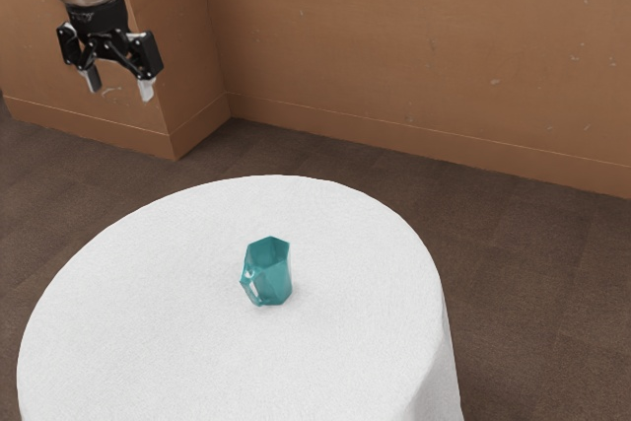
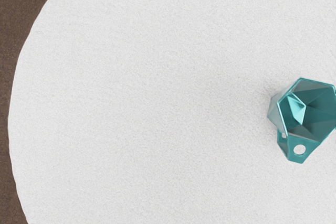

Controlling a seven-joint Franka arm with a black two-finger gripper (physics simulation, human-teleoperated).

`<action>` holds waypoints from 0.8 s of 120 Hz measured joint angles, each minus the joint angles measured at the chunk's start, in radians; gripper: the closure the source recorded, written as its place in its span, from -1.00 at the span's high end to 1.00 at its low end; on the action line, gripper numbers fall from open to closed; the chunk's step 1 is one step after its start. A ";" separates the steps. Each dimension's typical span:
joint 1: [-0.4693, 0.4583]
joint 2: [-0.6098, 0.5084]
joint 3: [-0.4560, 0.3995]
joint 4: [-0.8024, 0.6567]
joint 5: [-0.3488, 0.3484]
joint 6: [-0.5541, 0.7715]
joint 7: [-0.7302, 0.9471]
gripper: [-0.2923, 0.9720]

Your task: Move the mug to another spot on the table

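Tool (image 1: 120,86) at upper left of frame, high over the worktop (image 1: 138,332), fingers apart, nothing held. Teal mug (image 1: 266,271) stands upright near the worktop's middle (handle toward lower left), well apart from the tool. Judged: untouched; approach, grasp, carry and release all remain.

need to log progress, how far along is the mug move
Done: nothing yet. The teal mug stands upright near the middle of the white table, with nothing touching it. In hand: nothing. The tool hangs open, high above the table and off to the exterior view's left of the mug. Left: everything, namely coming down to the mug, gripping it, carrying it and setting it down elsewhere on the table.
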 joint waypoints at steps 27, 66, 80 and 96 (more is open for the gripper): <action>-0.017 -0.010 -0.017 -0.124 -0.014 0.056 -0.015 0.54; -0.035 -0.039 -0.104 -0.522 -0.056 0.276 -0.027 0.50; -0.036 -0.044 -0.133 -0.626 -0.105 0.386 -0.025 0.49; -0.036 -0.011 -0.143 -0.645 -0.130 0.473 -0.022 0.49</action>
